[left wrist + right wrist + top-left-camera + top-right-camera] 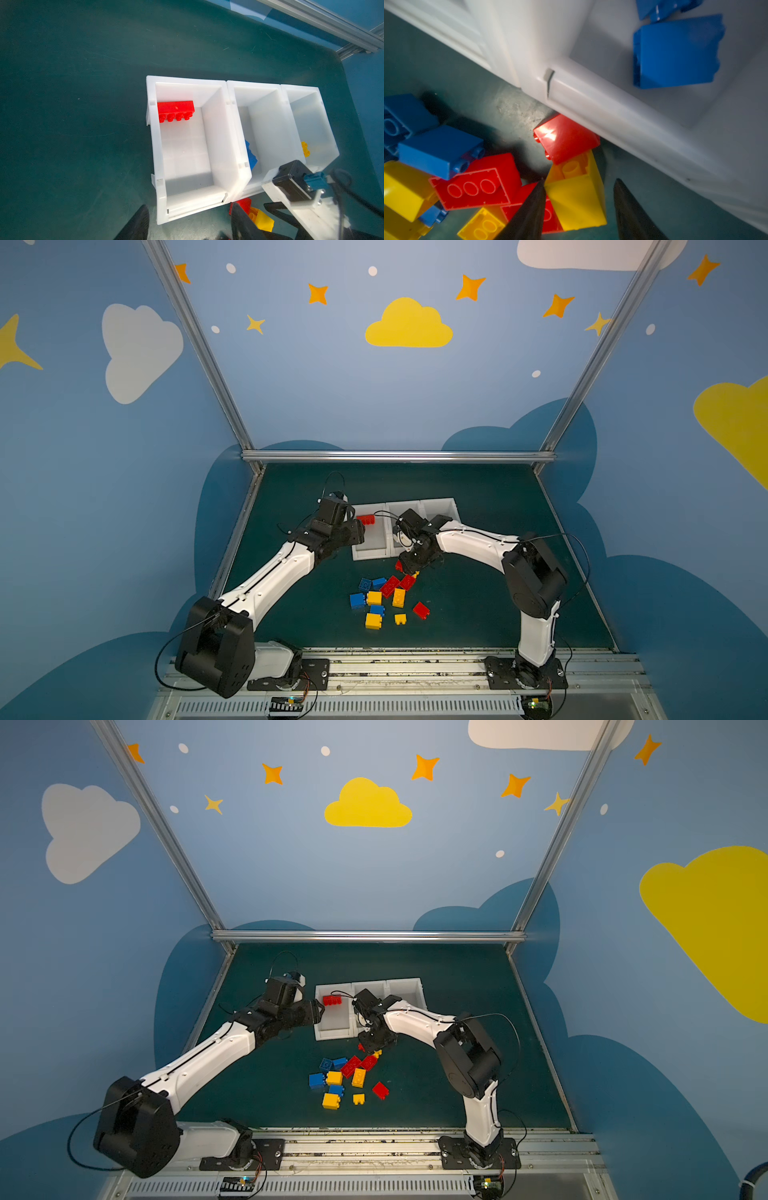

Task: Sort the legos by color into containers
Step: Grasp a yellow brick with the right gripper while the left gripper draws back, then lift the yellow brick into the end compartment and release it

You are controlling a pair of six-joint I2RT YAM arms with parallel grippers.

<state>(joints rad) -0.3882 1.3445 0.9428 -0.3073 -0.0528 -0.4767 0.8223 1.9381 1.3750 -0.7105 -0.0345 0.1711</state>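
Observation:
Three white bins stand in a row, and the left bin [370, 553] holds a long red lego [175, 111]. The middle bin [257, 93] holds a blue lego [675, 52]; the right bin [301, 89] holds a yellow lego [305, 148]. My left gripper [191, 223] hangs open and empty at the left bin's front wall. My right gripper [579, 209] is low, in front of the middle bin, and straddles a yellow lego [577, 197]. One finger [529, 212] touches it; a gap remains at the other. A red lego [564, 137] lies against the bin.
Loose legos lie piled on the green mat in front of the bins: blue [357, 600], yellow [373, 620], red [421, 610] and several more. A metal rail [399, 456] bounds the far edge of the mat.

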